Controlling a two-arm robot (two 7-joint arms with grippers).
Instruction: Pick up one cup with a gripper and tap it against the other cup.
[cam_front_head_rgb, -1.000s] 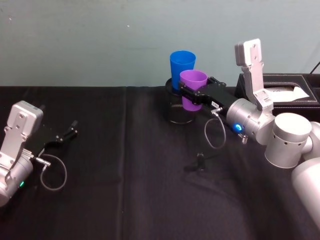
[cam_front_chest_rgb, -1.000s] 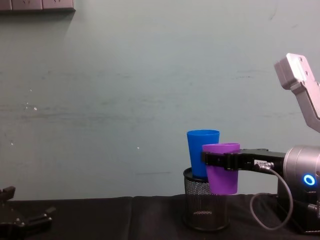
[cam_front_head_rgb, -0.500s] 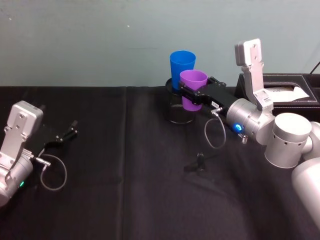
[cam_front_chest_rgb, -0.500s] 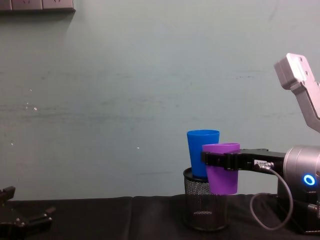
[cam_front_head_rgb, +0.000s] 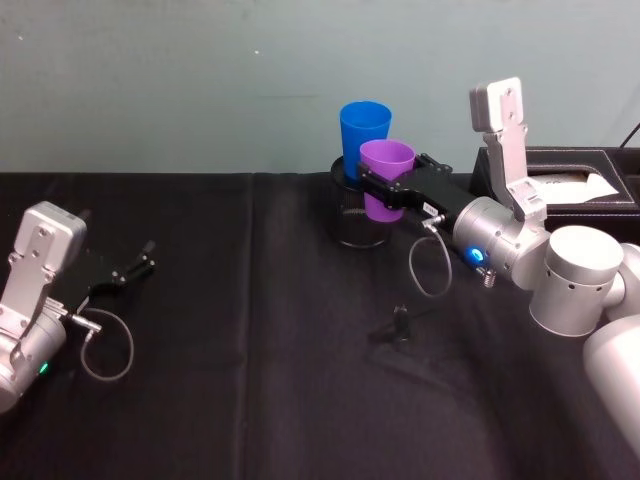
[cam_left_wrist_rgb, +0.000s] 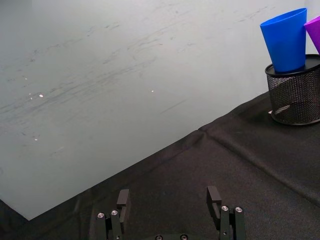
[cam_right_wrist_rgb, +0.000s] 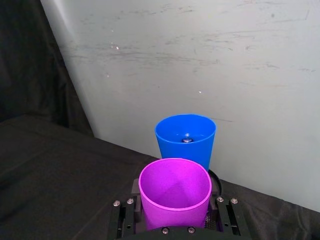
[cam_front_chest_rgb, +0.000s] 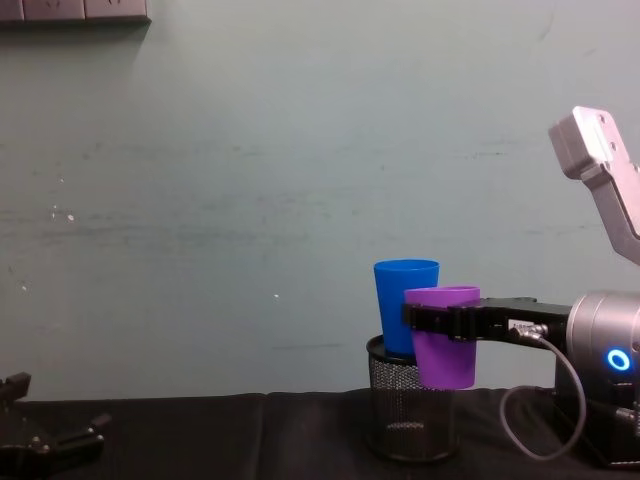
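Black cloth (cam_front_head_rgb: 250, 400) covers the table. Right gripper (cam_front_head_rgb: 385, 190) is clamped on the purple tumbler (cam_front_head_rgb: 384, 180), held lifted just beside the blue tumbler (cam_front_head_rgb: 364, 135) standing on the mesh holder (cam_front_head_rgb: 356, 225). Pickup done; contact unconfirmed. Left gripper (cam_front_head_rgb: 128, 270) rests spread, well apart.

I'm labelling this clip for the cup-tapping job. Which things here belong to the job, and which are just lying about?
Part of the job:
purple cup, held off the table by the right gripper
blue cup, standing upright on the mesh holder

Just lying about:
left gripper, open, low over the table's left side
black box, far right
small black clip on the cloth
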